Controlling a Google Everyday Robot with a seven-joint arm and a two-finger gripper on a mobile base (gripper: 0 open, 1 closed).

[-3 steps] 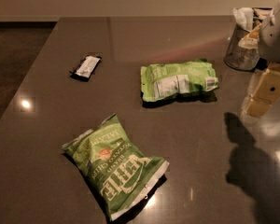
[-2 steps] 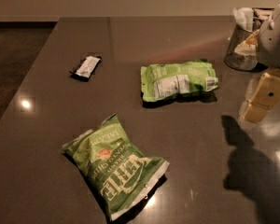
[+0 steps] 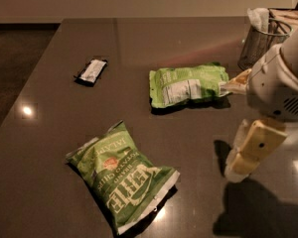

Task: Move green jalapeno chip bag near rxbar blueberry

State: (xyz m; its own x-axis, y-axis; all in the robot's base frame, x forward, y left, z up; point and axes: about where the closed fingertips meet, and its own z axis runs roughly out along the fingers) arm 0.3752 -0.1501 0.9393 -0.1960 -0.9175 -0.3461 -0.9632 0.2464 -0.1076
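Observation:
The green jalapeno chip bag (image 3: 121,180) lies flat at the front of the dark table, label up, with white lettering and a small orange-red emblem. The rxbar blueberry (image 3: 92,71) is a small dark bar with a pale centre, lying at the back left. My gripper (image 3: 238,166) hangs at the right, a little above the table, well to the right of the jalapeno bag and empty. Its shadow falls on the table below it.
A second green bag showing a white nutrition panel (image 3: 187,85) lies mid-table, just left of my arm (image 3: 278,86). A wire mesh basket (image 3: 260,41) with packets stands at the back right. The table's left edge (image 3: 35,78) drops to the floor.
My gripper has moved down and to the left, closer to the table surface and toward the jalapeno bag. The bags and the bar have not moved.

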